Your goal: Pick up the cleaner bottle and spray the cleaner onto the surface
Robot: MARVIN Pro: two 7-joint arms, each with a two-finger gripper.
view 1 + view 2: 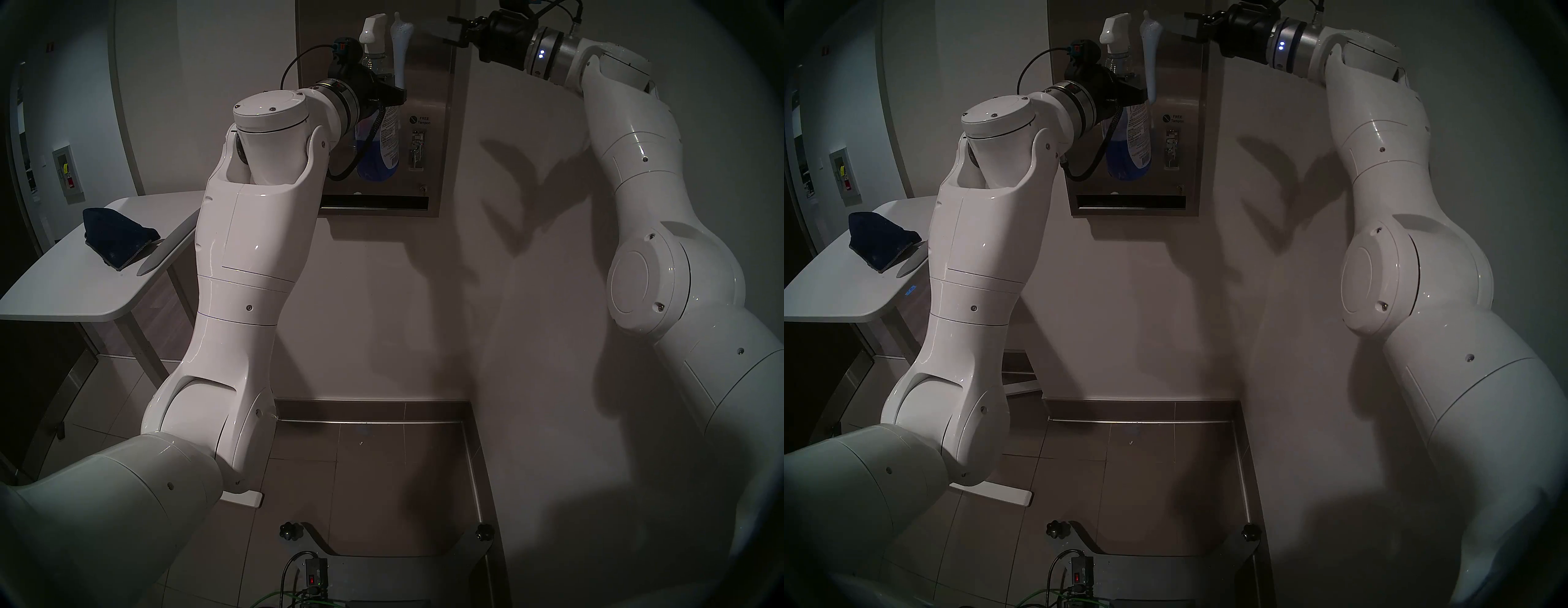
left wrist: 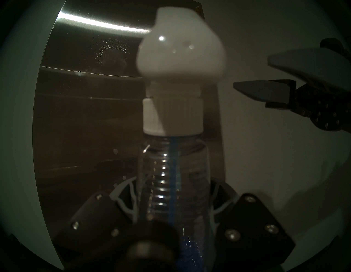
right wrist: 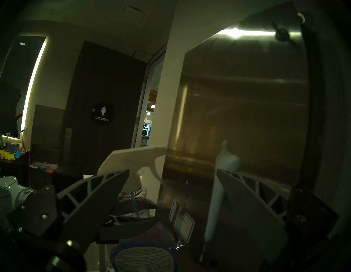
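The cleaner bottle is clear with blue liquid and a white trigger nozzle. It hangs upright in front of the surface, a brushed steel wall dispenser panel. My left gripper is shut on the bottle's ribbed neck. A white foamy streak of cleaner runs down the panel just right of the nozzle, and it also shows in the right wrist view. My right gripper stands open and empty, high at the panel's right edge and level with the nozzle.
A white table at the left carries a dark blue cloth. The panel has a dark slot at its bottom and a blue-bordered sticker. A dark door with a WOMEN sign lies beyond.
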